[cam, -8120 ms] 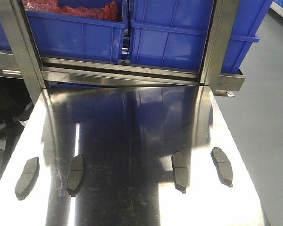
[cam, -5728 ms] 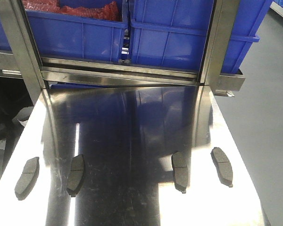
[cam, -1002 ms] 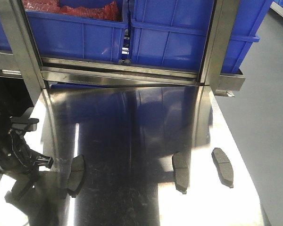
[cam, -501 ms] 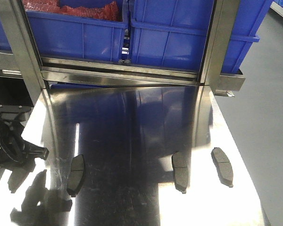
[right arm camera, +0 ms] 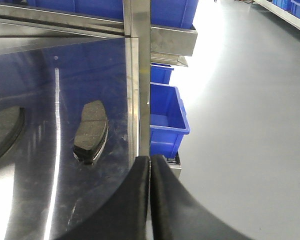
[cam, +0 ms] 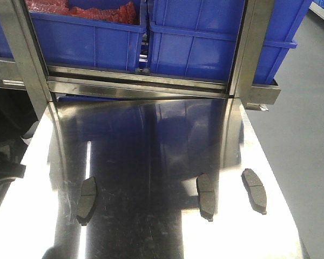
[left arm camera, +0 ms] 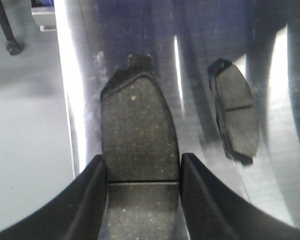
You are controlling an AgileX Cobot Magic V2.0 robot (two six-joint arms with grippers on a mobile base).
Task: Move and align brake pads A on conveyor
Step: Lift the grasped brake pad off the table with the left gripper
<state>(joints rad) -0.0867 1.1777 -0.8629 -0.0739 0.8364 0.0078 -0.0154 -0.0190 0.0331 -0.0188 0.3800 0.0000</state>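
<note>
Left gripper [left arm camera: 142, 167]: clamped on one of the brake pads A [left arm camera: 137, 130], by the edge of the steel tabletop [left arm camera: 285, 125]; right gripper [right arm camera: 150, 165]: fingers pressed together, nothing held. Step judged as carriage of a first pad, three others [cam: 206, 196] being left on the tabletop; square placement on the conveyor, not in view, is called for next. Blue bins [cam: 205, 48] and grey floor [cam: 308, 108] are noted beyond.

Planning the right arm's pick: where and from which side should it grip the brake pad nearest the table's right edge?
Probably from above, closing on the two long edges at the middle groove: the brake pad lies flat on the steel tabletop, so only its narrow width can be pinched. The right gripper, shut, must open first.
</note>
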